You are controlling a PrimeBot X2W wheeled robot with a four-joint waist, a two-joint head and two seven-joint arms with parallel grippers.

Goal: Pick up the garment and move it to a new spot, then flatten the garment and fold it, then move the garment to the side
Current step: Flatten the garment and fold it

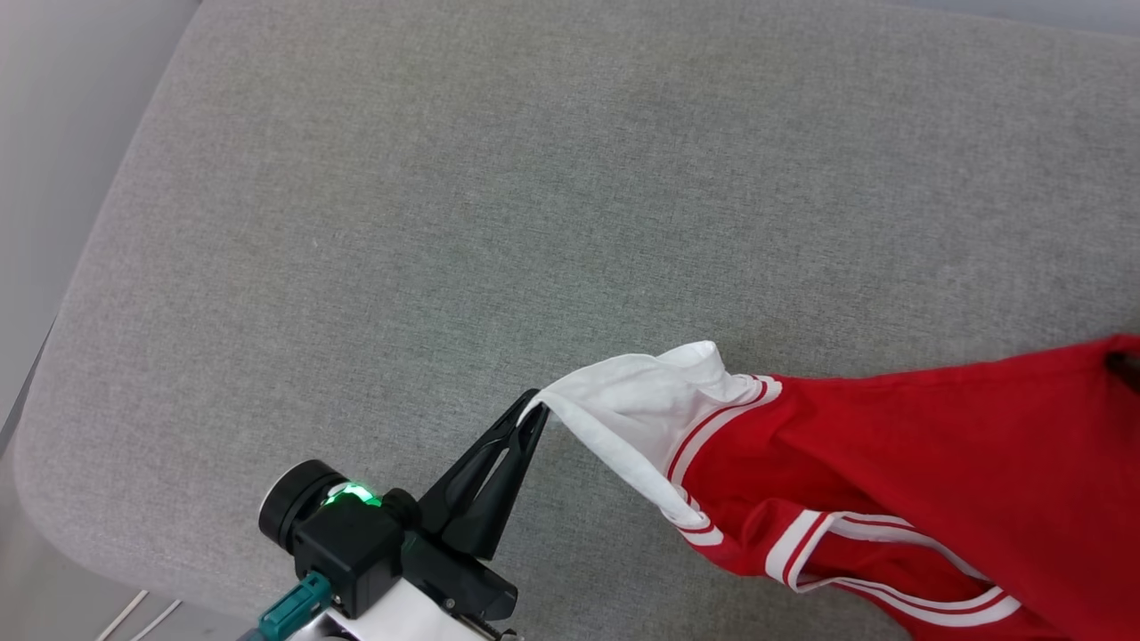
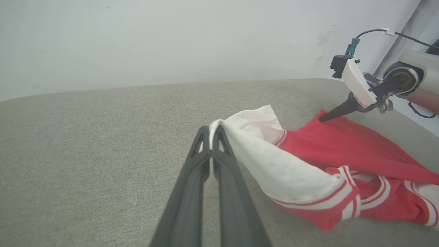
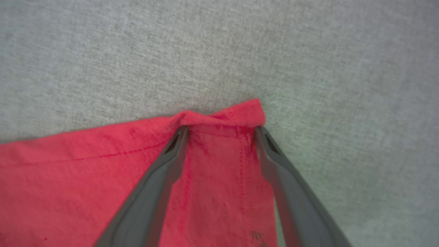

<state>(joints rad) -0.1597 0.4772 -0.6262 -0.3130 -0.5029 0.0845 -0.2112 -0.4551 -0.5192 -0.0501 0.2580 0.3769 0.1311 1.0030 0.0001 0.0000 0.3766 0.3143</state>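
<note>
The garment (image 1: pixel 908 481), a red jersey with white sleeves and white-striped trim, lies bunched on the grey cushion at the lower right; no lettering shows. My left gripper (image 1: pixel 534 402) is shut on the edge of a white sleeve (image 2: pixel 274 164) and holds it stretched off the surface. In the right wrist view my right gripper (image 3: pixel 219 129) stands open, its two fingers spread over a red hemmed corner (image 3: pixel 223 116) whose edge curls at the fingertips. From the left wrist, the right gripper (image 2: pixel 323 119) touches the far red edge. A dark bit of it shows at the head view's right edge (image 1: pixel 1127 367).
The grey fabric cushion (image 1: pixel 499 205) spreads wide to the left and beyond the garment. Its rounded edge (image 1: pixel 36 463) drops off at the left and lower left, with pale floor and white cables (image 1: pixel 134 616) below. A pale wall (image 2: pixel 171 37) stands behind.
</note>
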